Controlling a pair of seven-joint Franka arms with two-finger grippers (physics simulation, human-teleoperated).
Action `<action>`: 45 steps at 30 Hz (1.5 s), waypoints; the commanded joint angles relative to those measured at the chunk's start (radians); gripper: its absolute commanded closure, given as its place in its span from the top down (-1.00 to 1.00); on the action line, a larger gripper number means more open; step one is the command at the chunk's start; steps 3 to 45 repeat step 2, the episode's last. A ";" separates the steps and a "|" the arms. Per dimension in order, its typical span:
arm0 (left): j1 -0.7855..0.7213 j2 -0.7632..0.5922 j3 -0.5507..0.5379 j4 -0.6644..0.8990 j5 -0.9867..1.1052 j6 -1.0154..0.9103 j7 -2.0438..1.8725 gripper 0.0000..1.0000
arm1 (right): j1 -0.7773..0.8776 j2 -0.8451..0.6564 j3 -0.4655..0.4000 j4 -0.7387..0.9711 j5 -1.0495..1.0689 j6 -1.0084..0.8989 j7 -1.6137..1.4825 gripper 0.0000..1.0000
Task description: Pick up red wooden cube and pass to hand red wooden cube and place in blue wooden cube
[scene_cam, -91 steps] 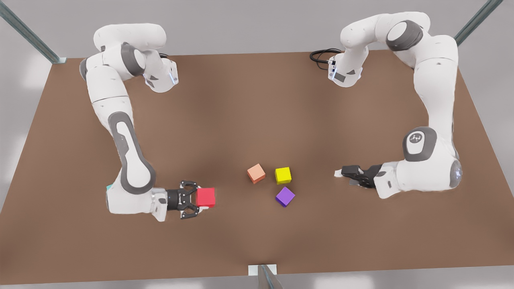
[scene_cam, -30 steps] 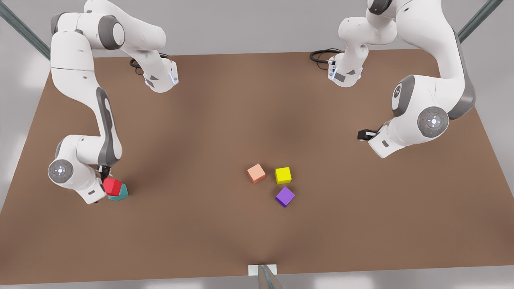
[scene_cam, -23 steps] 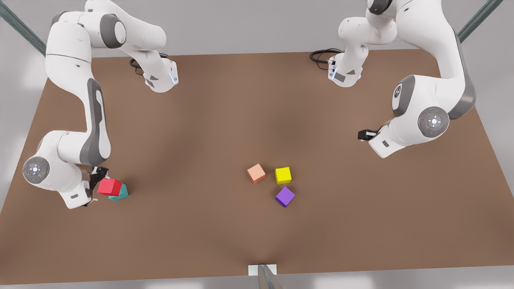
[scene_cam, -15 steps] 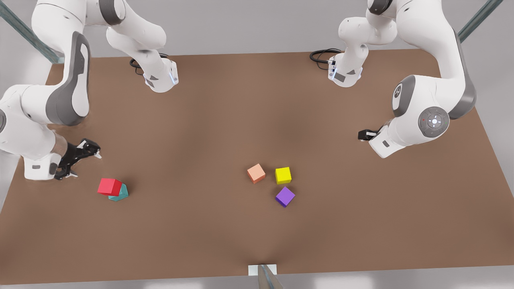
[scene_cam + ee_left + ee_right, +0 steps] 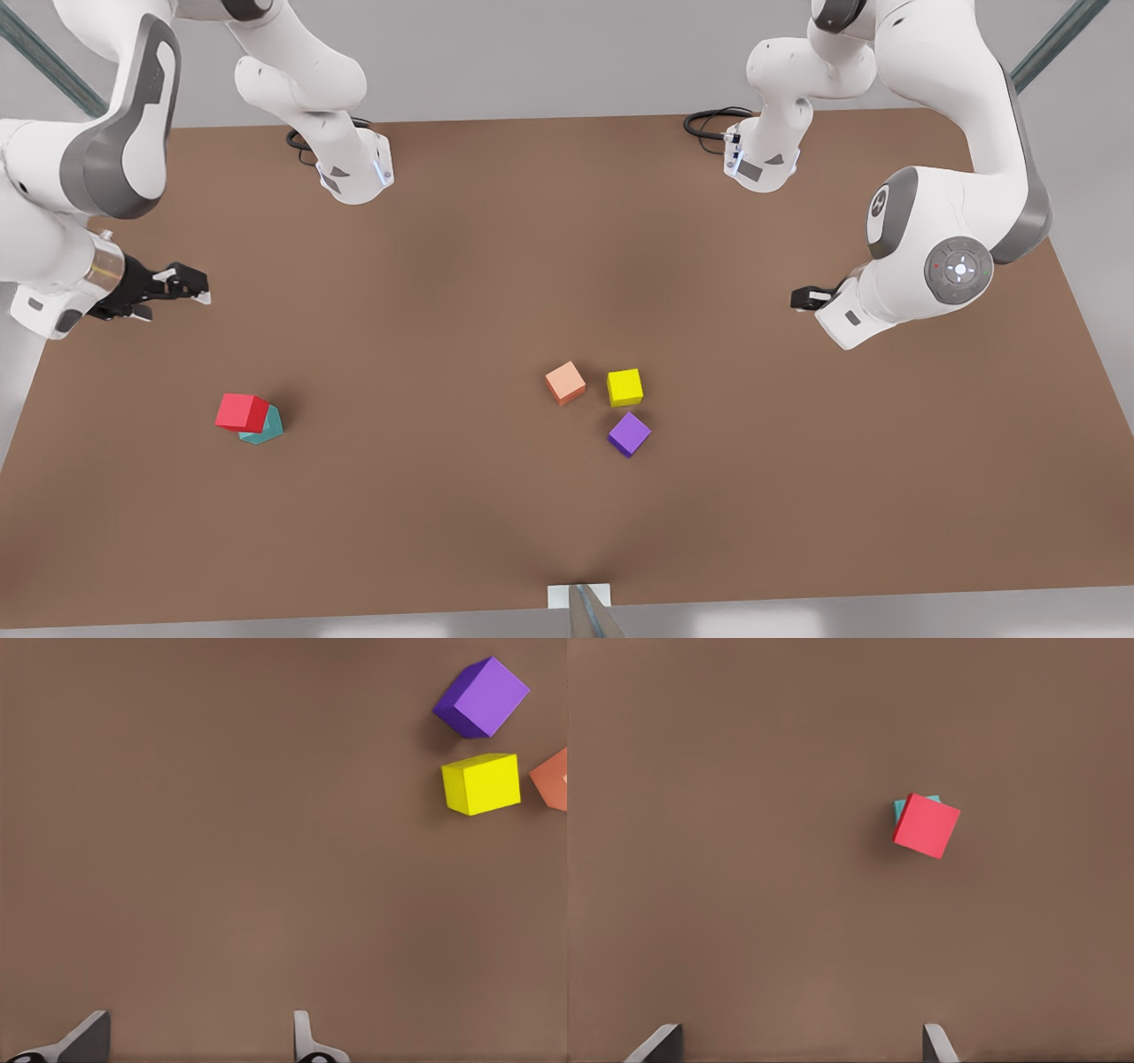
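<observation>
The red wooden cube point(image 5: 241, 412) point(image 5: 926, 826) rests skewed on top of the blue wooden cube point(image 5: 267, 431) point(image 5: 901, 805), a teal block near the table's edge on the front view's left. My right gripper point(image 5: 188, 288) point(image 5: 799, 1045) hangs open and empty above the table, behind the stack and apart from it. My left gripper point(image 5: 802, 299) point(image 5: 199, 1045), the hand, waits open and empty over the table on the front view's right, mostly hidden behind its own arm there.
A salmon-orange cube point(image 5: 565, 383), a yellow cube point(image 5: 625, 387) and a purple cube point(image 5: 629, 433) lie close together near the middle of the brown table point(image 5: 461, 292). Both arm bases stand at the far edge.
My right gripper opened, left the red cube on the teal cube, and drew back up and away toward the far left. The left arm has stayed still over the last second.
</observation>
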 commanded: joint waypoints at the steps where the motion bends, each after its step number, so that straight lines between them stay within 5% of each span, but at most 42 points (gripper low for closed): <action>1: 0.000 -0.001 0.000 0.000 0.001 -0.001 0.003 1.00 | 0.013 0.003 0.000 0.004 -0.001 -0.056 0.331 1.00; 45: 0.000 -0.001 0.000 0.000 0.001 -0.001 0.003 1.00 | 0.015 0.003 0.000 0.009 -0.003 -0.059 0.331 1.00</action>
